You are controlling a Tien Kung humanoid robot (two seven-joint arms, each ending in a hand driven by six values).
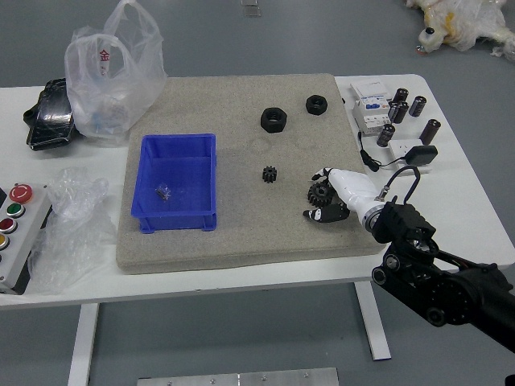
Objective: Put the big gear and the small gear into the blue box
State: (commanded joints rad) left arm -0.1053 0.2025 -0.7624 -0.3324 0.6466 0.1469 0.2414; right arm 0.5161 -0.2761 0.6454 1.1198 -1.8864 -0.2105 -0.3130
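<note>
The robot's right hand (pixel 358 195) is over the big gear (pixel 320 193), with its fingers (pixel 331 214) apart: one side lies just beyond the gear, the other just nearer the table's (pixel 201 281) front edge, and the gear sits between them. Whether they touch its teeth cannot be told, and nothing shows it raised off the mat (pixel 241 233). The small gear (pixel 269 174) lies to the left of the fingers and slightly beyond them. The blue box (pixel 175 221) stands well apart, farther to their left, with a small clear thing (pixel 163 192) inside and neither gear in it.

The step in hand looks to be grasping the big gear, so the task is probably at its start. If the fingers close unevenly, one side could push the gear along the mat before the other meets it. A pinch on the toothed rim alone might let it twist or slip out on the lift. The small gear lies close to the straight way to the box; a low carry could knock it aside. The box's near and right walls might also catch the hand or gear if it comes in low, and letting go too early would drop the gear outside.
</note>
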